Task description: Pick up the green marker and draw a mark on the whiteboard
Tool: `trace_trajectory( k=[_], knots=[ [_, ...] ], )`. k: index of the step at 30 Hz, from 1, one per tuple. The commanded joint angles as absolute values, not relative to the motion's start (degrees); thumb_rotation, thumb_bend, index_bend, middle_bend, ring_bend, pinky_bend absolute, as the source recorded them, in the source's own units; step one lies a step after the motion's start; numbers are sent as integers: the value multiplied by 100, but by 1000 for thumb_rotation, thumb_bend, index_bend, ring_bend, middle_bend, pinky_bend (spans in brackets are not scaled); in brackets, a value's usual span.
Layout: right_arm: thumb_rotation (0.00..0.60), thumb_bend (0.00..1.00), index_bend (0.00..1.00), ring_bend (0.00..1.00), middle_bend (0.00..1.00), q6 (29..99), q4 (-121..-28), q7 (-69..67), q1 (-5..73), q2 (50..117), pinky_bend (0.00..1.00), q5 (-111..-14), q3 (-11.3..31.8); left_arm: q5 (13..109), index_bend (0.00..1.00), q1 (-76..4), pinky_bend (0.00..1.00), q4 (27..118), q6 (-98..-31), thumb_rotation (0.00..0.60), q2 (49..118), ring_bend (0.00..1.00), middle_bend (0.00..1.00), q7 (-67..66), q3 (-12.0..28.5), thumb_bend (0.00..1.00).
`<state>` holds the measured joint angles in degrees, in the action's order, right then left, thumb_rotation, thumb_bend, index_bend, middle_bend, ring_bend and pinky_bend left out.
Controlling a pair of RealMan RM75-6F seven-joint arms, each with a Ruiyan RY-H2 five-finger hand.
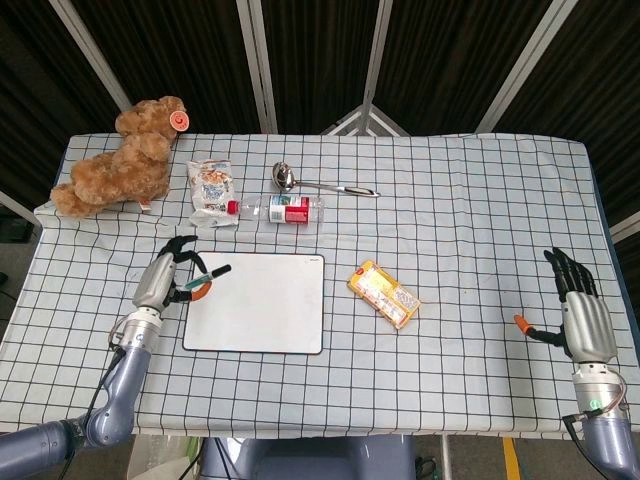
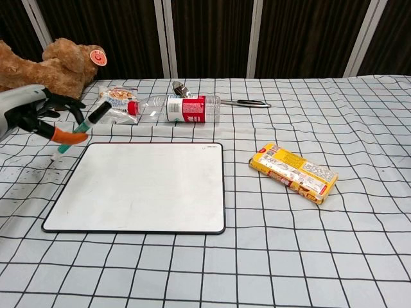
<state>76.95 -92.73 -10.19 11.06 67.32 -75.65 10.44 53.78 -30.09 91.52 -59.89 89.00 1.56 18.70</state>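
My left hand holds the green marker lifted off the table, its black cap pointing up and to the right. It hovers just above the far left corner of the whiteboard, which lies flat and unmarked on the checked cloth. My right hand hovers open at the table's right edge, fingers spread, holding nothing; only the head view shows it.
A teddy bear sits at the far left. A snack bag, a plastic bottle and a metal ladle lie behind the whiteboard. A yellow packet lies to its right.
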Motion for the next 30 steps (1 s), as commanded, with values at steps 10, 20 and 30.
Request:
trace_trajectory(
  k=[10,20,30],
  knots=[
    [600,210,0,0,0,7649,-9269,-1100,1108,6715,0,-7511,1065,6373,738,-3313,15,8575,-5434,600,9859,0,146,2073,2112,448],
    [600,209,0,0,0,7597,-9263,-1167,1116,6699,0,-7459,1085,6605,741,-3595,15,7901,-5268,600,10420,0,146,2363,1999,445],
    [600,209,0,0,0,7591,-9261,-1174,1114,6697,0,-7434,1095,6703,747,-3727,15,7583,-5181,600,10623,0,146,2441,1928,445]
  ],
)
